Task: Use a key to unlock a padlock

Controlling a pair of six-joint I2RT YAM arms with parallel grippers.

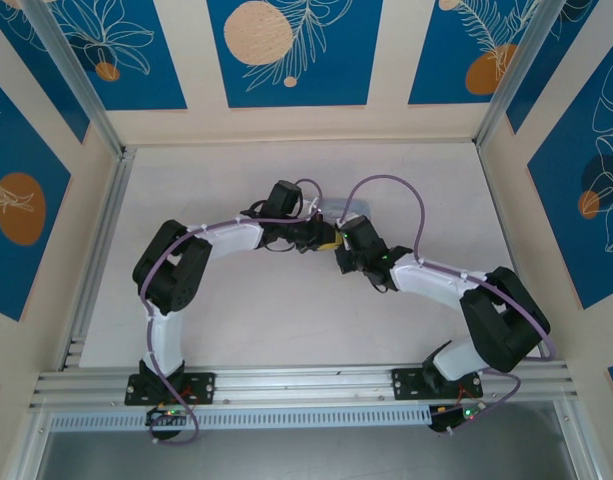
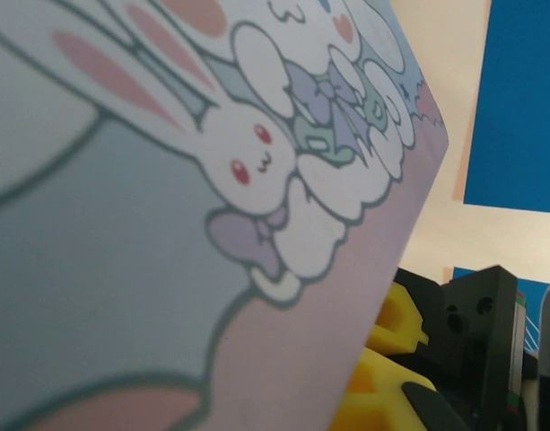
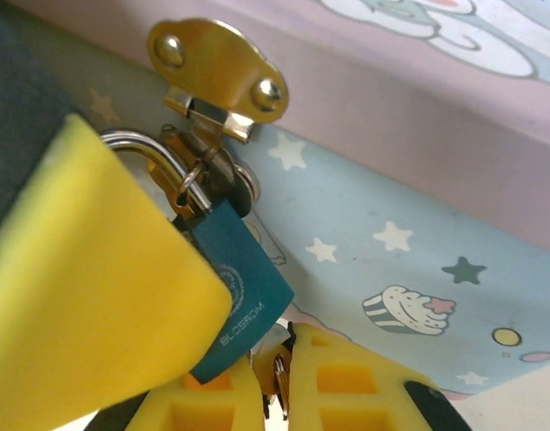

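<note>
The two arms meet at the middle of the worktop [image 1: 286, 330], at the pale cartoon-printed tin [image 1: 344, 208]. The small teal padlock [image 3: 243, 292] hangs by its silver shackle from the brass hasp [image 3: 222, 76] on the tin's star-printed side. Just below it, the right gripper [image 3: 279, 400] is pressed together on the thin metal key [image 3: 278, 370]. The left gripper [image 1: 322, 237] sits at the tin's left side; I cannot tell whether it is spread or pinching.

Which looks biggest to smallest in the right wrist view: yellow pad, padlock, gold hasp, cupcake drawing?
1. yellow pad, though nearest the camera
2. padlock and gold hasp, about alike
3. cupcake drawing
</note>
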